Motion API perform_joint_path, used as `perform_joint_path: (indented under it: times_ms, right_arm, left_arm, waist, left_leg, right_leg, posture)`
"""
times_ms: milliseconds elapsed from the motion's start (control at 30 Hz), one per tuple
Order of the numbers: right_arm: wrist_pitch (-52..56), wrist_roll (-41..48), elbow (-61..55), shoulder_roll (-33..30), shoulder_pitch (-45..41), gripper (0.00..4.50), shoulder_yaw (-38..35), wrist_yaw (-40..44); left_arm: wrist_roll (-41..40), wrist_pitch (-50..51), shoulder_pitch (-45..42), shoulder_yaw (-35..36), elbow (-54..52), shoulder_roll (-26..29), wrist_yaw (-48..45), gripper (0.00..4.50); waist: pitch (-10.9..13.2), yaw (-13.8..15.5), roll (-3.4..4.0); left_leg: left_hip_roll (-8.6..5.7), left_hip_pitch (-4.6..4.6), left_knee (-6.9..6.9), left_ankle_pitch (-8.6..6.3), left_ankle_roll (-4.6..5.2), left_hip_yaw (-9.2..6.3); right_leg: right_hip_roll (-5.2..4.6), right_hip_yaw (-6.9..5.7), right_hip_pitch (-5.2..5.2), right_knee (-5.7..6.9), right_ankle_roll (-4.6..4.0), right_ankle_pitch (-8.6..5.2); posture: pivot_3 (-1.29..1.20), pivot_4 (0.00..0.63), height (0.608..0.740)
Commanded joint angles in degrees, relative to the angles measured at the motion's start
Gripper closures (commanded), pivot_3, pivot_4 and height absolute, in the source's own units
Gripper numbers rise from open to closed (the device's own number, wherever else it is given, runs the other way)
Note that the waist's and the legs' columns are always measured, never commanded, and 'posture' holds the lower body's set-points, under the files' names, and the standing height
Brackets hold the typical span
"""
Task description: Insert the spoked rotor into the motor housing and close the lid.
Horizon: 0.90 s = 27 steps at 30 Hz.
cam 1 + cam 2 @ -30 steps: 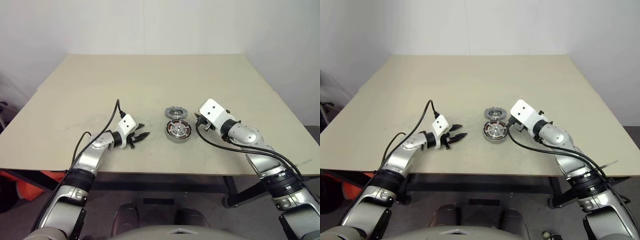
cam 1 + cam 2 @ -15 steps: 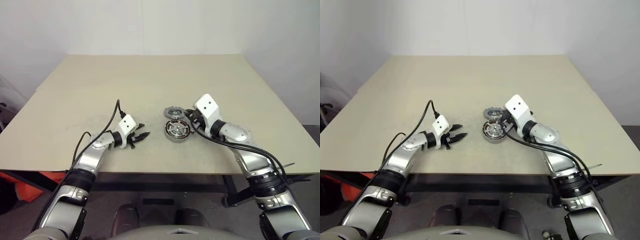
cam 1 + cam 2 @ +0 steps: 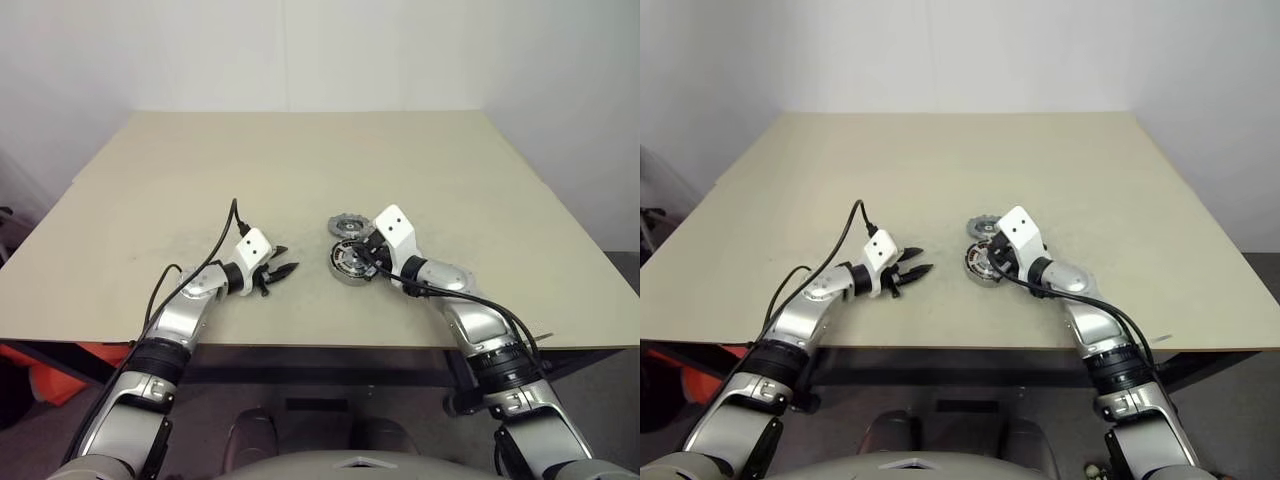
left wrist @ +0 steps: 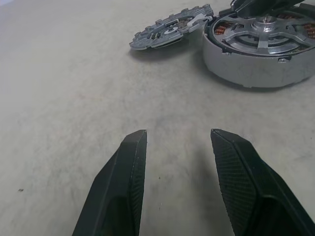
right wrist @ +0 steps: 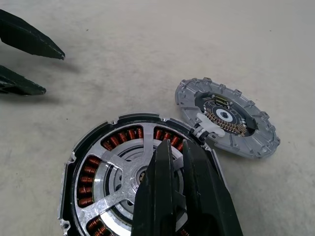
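One motor housing (image 3: pixel 347 264), one spoked rotor (image 5: pixel 129 183), one lid (image 5: pixel 226 117), two grippers; nothing else on the table (image 3: pixel 300 170). All three parts grouped near the middle of the front edge, a little toward the right corner. Rotor already seated inside the housing, spokes lying over the ring of copper windings, so insertion looks done or nearly so. Lid tilted on the table just behind the housing, toward the far edge, one edge touching or resting on the housing rim; apparently parked within reach for the closing step, not yet on top. Right gripper (image 5: pixel 178 162) over the rotor hub, fingers pinched together with almost no gap, tips down at the centre; probably pressing or steadying the rotor so it settles fully, though actual contact cannot be confirmed. Left gripper (image 4: pixel 179 142) low over bare table just beside the housing, toward the left edge, fingers apart and grasping nothing, likely waiting clear of the work.
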Motion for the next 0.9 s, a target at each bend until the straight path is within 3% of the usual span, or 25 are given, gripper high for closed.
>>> perform_joint_path:
  times_ms: [33,433,667,833,900]
  right_arm:
    - [-0.44,0.46,-0.97,-0.86,-1.20,4.13,-1.61,1.47]
    - [0.40,-1.46,0.05,-0.83,-0.08,4.13,0.21,4.01]
    - [-3.84,-1.40,-2.08,-1.57,-1.47,4.13,-1.75,3.89]
    - [-3.86,1.63,-8.87,-8.33,-3.86,4.13,-1.18,14.60]
    - [-9.27,-2.97,-8.71,-13.79,-4.64,4.13,1.91,18.95]
  left_arm:
    - [-0.55,-0.19,0.07,1.48,-2.80,0.64,0.66,2.31]
    - [-0.64,0.10,0.50,1.38,-3.14,0.35,1.38,2.31]
    - [-0.71,0.00,0.55,1.55,-2.87,0.47,1.49,2.31]
    - [-0.70,-0.02,0.13,1.40,-2.49,-0.04,1.74,2.31]
    - [-0.60,-0.05,-0.10,1.21,-2.24,-0.44,1.96,2.31]
  waist:
    - [0.00,0.02,0.00]
    - [0.00,0.02,0.00]
    - [0.00,0.02,-0.02]
    - [0.00,0.06,-0.02]
    - [0.00,0.10,-0.01]
  left_leg:
    - [0.00,0.06,-0.01,0.00,0.00,0.00]
    - [0.00,0.04,-0.06,-0.01,0.01,0.00]
    - [0.00,0.12,-0.06,0.01,-0.01,0.01]
    - [-0.01,0.04,-0.06,0.00,0.00,0.01]
    - [0.00,0.06,-0.07,-0.02,0.03,0.00]
  right_leg:
    - [0.00,0.00,0.05,0.00,0.05,-0.03]
    - [0.01,0.01,0.04,-0.05,-0.23,0.13]
    - [0.00,0.02,0.09,-0.06,0.06,-0.03]
    - [0.00,0.02,0.04,-0.06,0.04,-0.02]
    - [0.01,0.02,0.05,-0.07,-0.09,0.05]
  posture:
    - [0.00,0.000,0.740]
    - [0.00,0.000,0.740]
    - [0.00,0.000,0.740]
    - [0.00,0.000,0.740]
    - [0.00,0.000,0.740]
